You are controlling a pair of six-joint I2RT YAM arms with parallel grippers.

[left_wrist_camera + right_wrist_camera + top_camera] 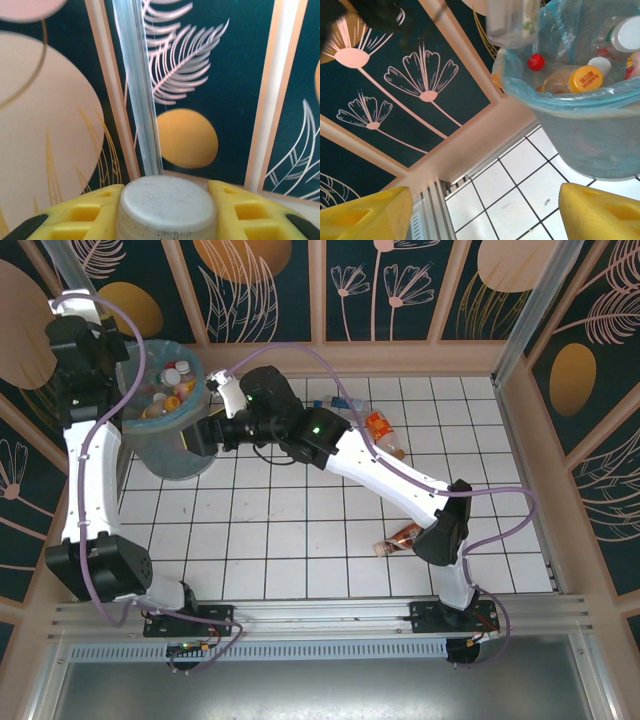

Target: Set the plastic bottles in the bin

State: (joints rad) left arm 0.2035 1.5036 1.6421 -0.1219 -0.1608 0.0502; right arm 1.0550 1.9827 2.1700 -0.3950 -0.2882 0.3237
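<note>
The bin [178,455] stands at the far left, lined with a light-blue bag and holding several plastic bottles [172,380]. My left gripper [169,212] is shut on the white cap [169,200] of a bottle, its yellow fingers [82,215] pressed on both sides. From above, that left gripper [118,348] sits at the bin's left rim. My right gripper [482,215] is open and holds nothing, raised beside the bin [590,135]. A blurred clear bottle [512,22] hangs over the bin's rim. Three bottles lie on the tiles, one orange-labelled [385,432], one red-labelled [400,537] and one blue.
The right arm [380,475] stretches across the middle of the tiled floor toward the bin. The small blue bottle [340,402] lies near the back wall. Patterned walls and a wooden frame close in the floor on the left, back and right.
</note>
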